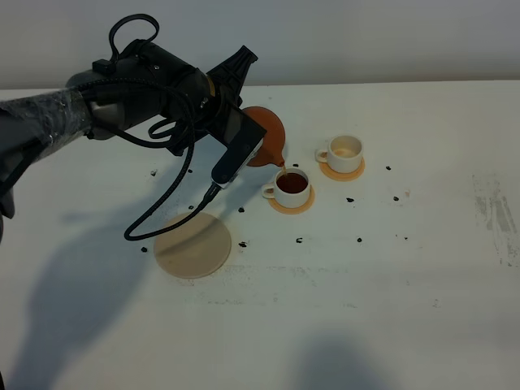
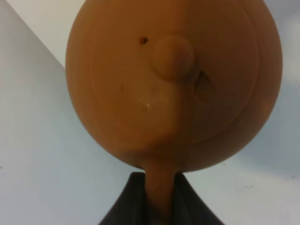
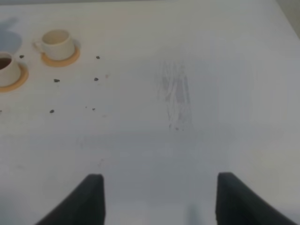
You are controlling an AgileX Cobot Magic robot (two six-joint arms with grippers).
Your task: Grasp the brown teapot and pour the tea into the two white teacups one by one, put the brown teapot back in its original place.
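The right tool [image 3: 158,199] hangs low over bare white surface [image 1: 390,284], its two dark fingers [image 3: 89,199] standing wide apart with nothing between them. It shows only in its own camera. Ahead of it lies a grey scuff [image 3: 174,93], and well beyond that, off to one side, are the two cups.

On the side nearest me, the large pale-beige disc [image 1: 193,244] lies flat, below the left tool and on its near side, with nothing on it. A black cable [image 1: 162,215] droops from the arm towards its edge. Dark specks [image 1: 358,240] are scattered over the surface around it.

Further in, the nearer white teacup [image 1: 291,185] sits on its small orange-tan coaster [image 1: 291,205], directly beneath the spout and just ahead of the left tool. It holds dark brown tea.

Above it, the left tool [image 2: 158,199] is clamped on the loop handle of the brown teapot [image 1: 268,134], which is lifted off the surface and tipped forward with its spout pointing down at that cup. In the wrist view the knobbed lid faces the lens and the handle runs down between the dark fingers [image 2: 133,204]. (I can't tell whether a stream is running.)

Farthest off, past the teapot and away from the left tool, the farther white teacup [image 1: 344,150] stands on a second coaster [image 1: 341,171], its inside pale.
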